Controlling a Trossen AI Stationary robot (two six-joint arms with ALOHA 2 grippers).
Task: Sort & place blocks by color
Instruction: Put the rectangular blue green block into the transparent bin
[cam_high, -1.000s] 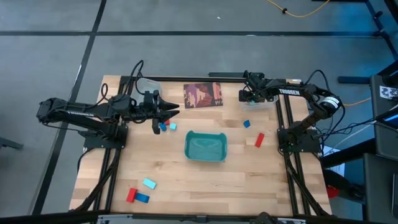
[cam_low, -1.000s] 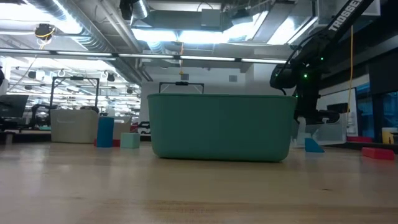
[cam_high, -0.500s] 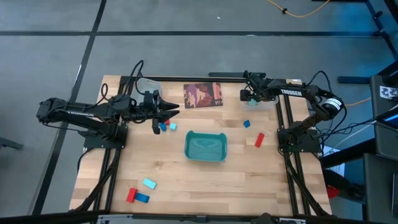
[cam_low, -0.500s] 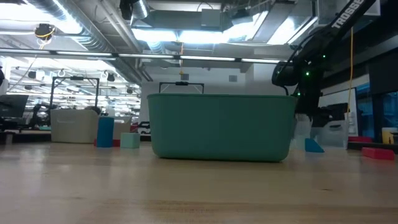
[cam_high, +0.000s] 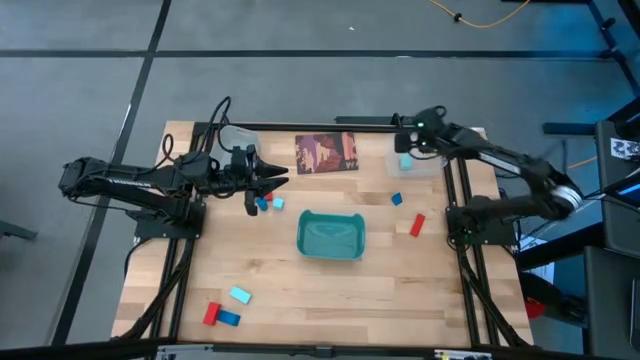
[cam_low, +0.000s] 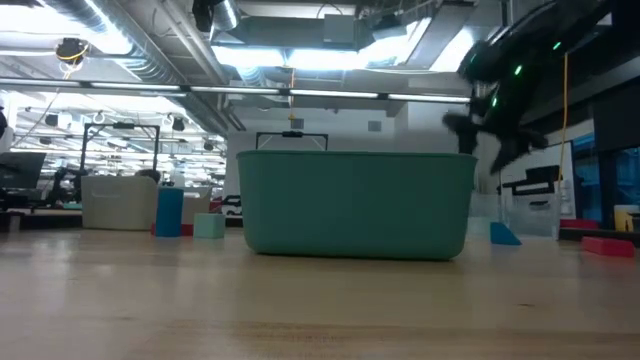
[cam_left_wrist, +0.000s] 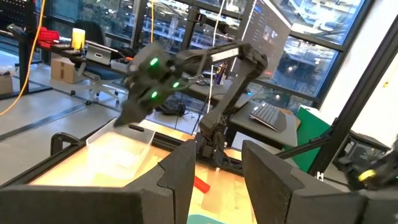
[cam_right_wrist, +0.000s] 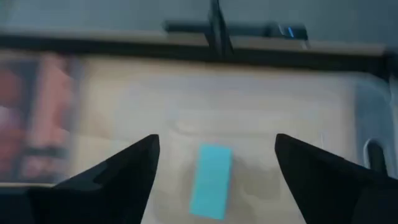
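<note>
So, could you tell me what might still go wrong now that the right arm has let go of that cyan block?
1. The right gripper is open well above the cyan block in the clear container; dipping back down could clip the block or the container's wall.
2. The red, blue and cyan blocks sit clustered under the left gripper, so grasping one may nudge its neighbours.

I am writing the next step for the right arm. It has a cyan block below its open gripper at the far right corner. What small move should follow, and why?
Probably lift the right gripper clear and swing toward the blue block nearby. The cyan block lies free below the open fingers inside the clear container, so this drop looks finished. The blue and red block remain unsorted.
</note>
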